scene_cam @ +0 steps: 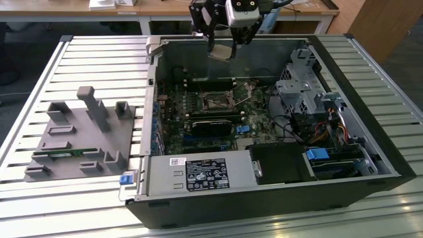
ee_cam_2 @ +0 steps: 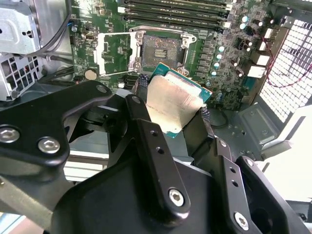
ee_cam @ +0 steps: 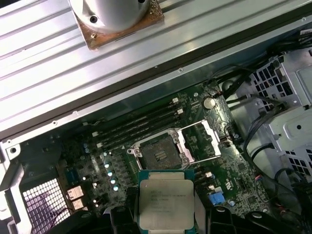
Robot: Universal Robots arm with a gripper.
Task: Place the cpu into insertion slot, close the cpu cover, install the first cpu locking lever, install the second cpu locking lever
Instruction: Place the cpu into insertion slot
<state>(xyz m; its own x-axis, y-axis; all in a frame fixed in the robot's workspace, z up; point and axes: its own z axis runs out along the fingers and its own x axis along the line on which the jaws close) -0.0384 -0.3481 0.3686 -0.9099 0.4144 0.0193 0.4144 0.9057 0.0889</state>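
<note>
My gripper [scene_cam: 222, 48] hangs above the insertion slot in the open computer case, shut on the cpu [scene_cam: 220, 52], a small square chip with a dull silver top. In the second wrist view the cpu [ee_cam_2: 171, 103] sits tilted between the black fingers [ee_cam_2: 146, 126]. In the first wrist view the cpu [ee_cam: 165, 199] is in front of the bare insertion slot [ee_cam: 158, 151] on the green motherboard. The silvery cpu cover [ee_cam: 202, 140] is swung open beside the slot. The slot [ee_cam_2: 161, 50] and the open cover [ee_cam_2: 113, 52] lie beyond the chip. In the exterior view the slot [scene_cam: 215, 102] is well below the gripper.
The black case [scene_cam: 370, 148] lies open on a slatted metal table [scene_cam: 99, 64]. A drive cage [scene_cam: 300, 94] with cables fills the exterior view's right, and a power supply [scene_cam: 198, 174] is at the front. A grey fixture block [scene_cam: 79, 134] stands outside the case, at the exterior view's left.
</note>
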